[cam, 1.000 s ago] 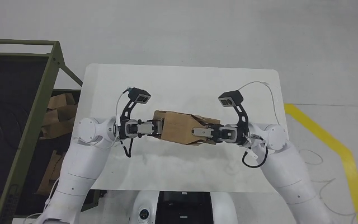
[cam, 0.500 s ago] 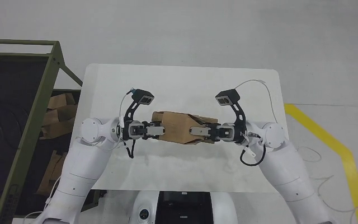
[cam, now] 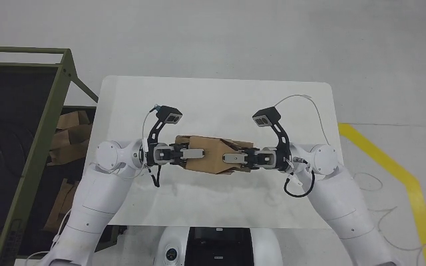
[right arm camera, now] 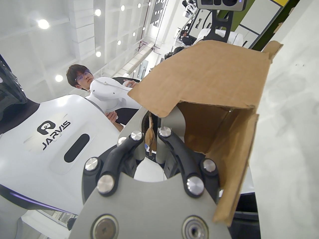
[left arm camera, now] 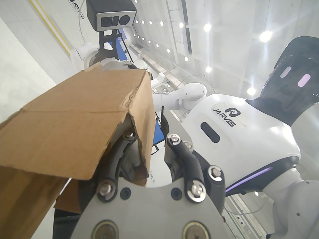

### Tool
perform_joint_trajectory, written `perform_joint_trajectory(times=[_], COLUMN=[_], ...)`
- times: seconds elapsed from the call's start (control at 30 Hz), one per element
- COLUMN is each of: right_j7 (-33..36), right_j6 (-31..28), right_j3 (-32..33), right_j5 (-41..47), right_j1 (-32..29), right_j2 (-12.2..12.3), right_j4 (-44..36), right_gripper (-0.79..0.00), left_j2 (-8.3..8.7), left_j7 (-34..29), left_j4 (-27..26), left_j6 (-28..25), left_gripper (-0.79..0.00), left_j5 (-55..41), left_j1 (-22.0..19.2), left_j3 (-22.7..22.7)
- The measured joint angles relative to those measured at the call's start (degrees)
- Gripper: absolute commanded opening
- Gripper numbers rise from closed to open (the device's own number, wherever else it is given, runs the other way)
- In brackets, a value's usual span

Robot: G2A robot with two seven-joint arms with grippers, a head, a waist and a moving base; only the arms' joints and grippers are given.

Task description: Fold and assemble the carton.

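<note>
A brown carton [cam: 210, 154] hangs part-folded between my two grippers over the middle of the white table [cam: 219, 100]. My left gripper [cam: 192, 152] straddles the carton's left end. In the left wrist view one wall of the carton [left arm camera: 74, 125] runs between the fingers of the left gripper [left arm camera: 149, 135]. One finger is inside under a flap, and the outer finger [left arm camera: 174, 130] stands a sliver off the wall. My right gripper [cam: 233, 158] holds the other end. The right wrist view has the right gripper [right arm camera: 150, 135] shut on a thin cardboard flap of the carton [right arm camera: 211, 75], whose open end faces it.
A green-framed cart [cam: 66, 66] stands off the table's left edge with cardboard pieces [cam: 66, 133] in it. A yellow floor line [cam: 379, 153] runs to the right of the table. Bare tabletop lies on the far side of the carton and in front of it.
Both grippers have moved inward toward each other. The left one slid farther over the carton's left end, and the carton looks more squeezed and shifted slightly left.
</note>
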Motion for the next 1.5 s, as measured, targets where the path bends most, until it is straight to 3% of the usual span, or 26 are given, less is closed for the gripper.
perform_joint_trajectory(times=[0.27,0.43,0.7,0.83,0.93,1.2,1.4,1.43,1.5], right_j7=[-0.40,-0.21,-0.24,0.17,0.57,1.30,1.51,1.49,1.28], right_j6=[0.20,0.41,0.42,0.62,0.86,1.07,1.11,1.11,1.14], right_j3=[0.07,0.12,0.35,0.50,0.54,0.48,0.48,0.49,0.53], right_j5=[-0.47,-0.47,-0.72,-0.34,-0.21,0.29,0.38,0.39,0.37], right_j1=[-0.17,-0.30,-0.67,-0.80,-0.77,-0.76,-0.82,-0.83,-0.89], right_j2=[0.11,0.19,0.35,0.45,0.51,0.61,0.69,0.70,0.72], right_j4=[-0.28,-0.47,-0.70,-0.70,-0.55,-0.27,-0.22,-0.22,-0.19], right_gripper=[-0.785,-0.785,-0.785,-0.785,-0.785,-0.785,-0.785,-0.613,-0.015], left_j2=[0.51,0.82,1.34,1.56,1.72,2.14,2.44,2.48,2.56], left_j7=[0.59,0.76,0.56,0.63,0.73,1.04,1.39,1.50,1.87], left_j4=[-0.31,-0.46,-1.03,-1.17,-1.15,-1.35,-1.52,-1.53,-1.47], left_j6=[-0.59,-0.76,-0.56,-0.63,-0.72,-1.04,-1.39,-1.51,-1.88], left_gripper=[-0.727,-0.677,-0.680,-0.545,-0.573,-0.779,-0.785,-0.785,-0.785], left_j5=[0.95,1.10,0.96,1.01,0.88,0.79,0.72,0.67,0.59], left_j1=[0.40,0.63,0.93,1.02,1.01,1.00,1.05,1.05,1.10], left_j3=[0.04,0.16,0.46,0.73,0.89,1.31,1.60,1.63,1.65])
